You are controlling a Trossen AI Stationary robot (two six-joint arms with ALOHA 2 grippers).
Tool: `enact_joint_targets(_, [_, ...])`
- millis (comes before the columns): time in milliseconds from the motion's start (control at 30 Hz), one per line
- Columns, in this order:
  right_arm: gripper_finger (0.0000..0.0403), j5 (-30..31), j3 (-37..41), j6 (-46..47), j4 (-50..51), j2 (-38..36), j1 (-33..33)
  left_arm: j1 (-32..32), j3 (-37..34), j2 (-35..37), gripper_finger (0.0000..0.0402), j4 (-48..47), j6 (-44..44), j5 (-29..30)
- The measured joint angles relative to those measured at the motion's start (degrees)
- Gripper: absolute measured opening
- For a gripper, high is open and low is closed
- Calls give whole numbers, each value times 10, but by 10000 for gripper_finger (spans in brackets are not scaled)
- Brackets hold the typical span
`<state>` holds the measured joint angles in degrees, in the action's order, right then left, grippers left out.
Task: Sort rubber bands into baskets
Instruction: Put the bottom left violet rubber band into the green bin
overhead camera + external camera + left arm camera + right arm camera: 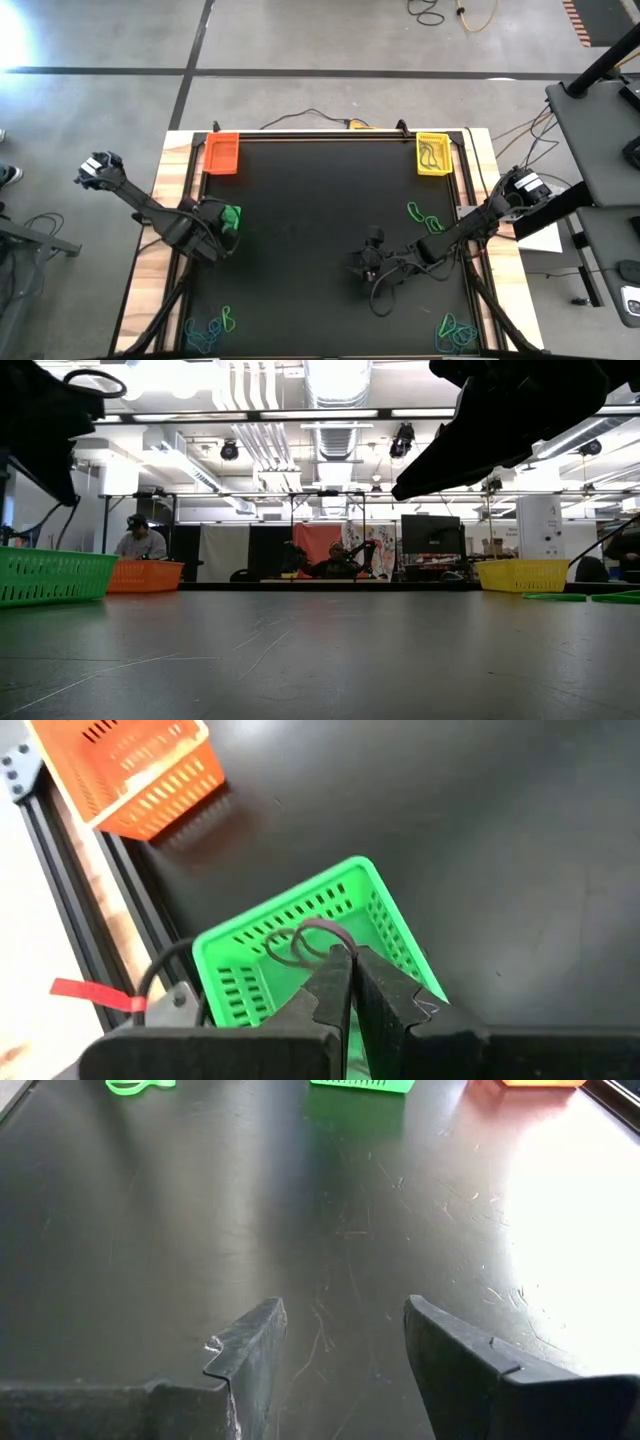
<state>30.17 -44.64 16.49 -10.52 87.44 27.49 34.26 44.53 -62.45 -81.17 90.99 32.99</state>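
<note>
The green basket [232,216] [300,935] stands on the black mat near the table's left side. My left gripper [222,228] [343,960] hovers over it, shut on a thin greyish rubber band [305,940]. The orange basket [221,153] [130,770] sits at the far left corner and the yellow basket [433,153] at the far right. My right gripper [370,250] [345,1335] waits open over bare mat right of centre. Loose rubber bands lie at the near left [210,325], the near right [455,330] and the right [425,215]. My left gripper pinches the rubber band between its two fingertips at one end of the loop [335,946]. The fingers slant down from the table's left. The rest of the band curls out beyond the tips over the green basket's inside; whether it touches the basket I cannot tell.
Black rails [335,133] frame the mat, with the wooden table edge [165,180] outside them. Cables hang from the right arm [385,295]. In the low view people sit in the room beyond the table [140,540]. Bare mat lies in the middle [300,220].
</note>
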Motion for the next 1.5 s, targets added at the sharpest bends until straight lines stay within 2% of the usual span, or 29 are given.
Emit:
enact_joint_targets(300, [199,0,0,0,0,0,0,-27,-19,4,0,9,-20,-4])
enact_joint_targets(533, [199,0,1,9,7,0,0,-27,-23,-8,0,64,-65,-89])
enact_joint_targets(700, [199,0,1,10,7,0,0,-28,-23,-22,0,112,-110,-99])
enact_joint_targets(900, [199,-1,1,17,7,0,0,-30,-26,-45,0,61,-98,-91])
enact_joint_targets(1067, [199,-1,1,17,8,0,0,-31,-29,-49,1,57,-86,-92])
enact_joint_targets(1167, [199,-1,1,17,9,0,0,-30,-23,-49,18,50,-89,-114])
enact_joint_targets(1300, [199,-1,1,16,9,0,0,-31,-2,-47,63,14,-101,-115])
enact_joint_targets(1500, [199,-1,1,14,9,0,0,-30,72,-47,126,-29,-125,-104])
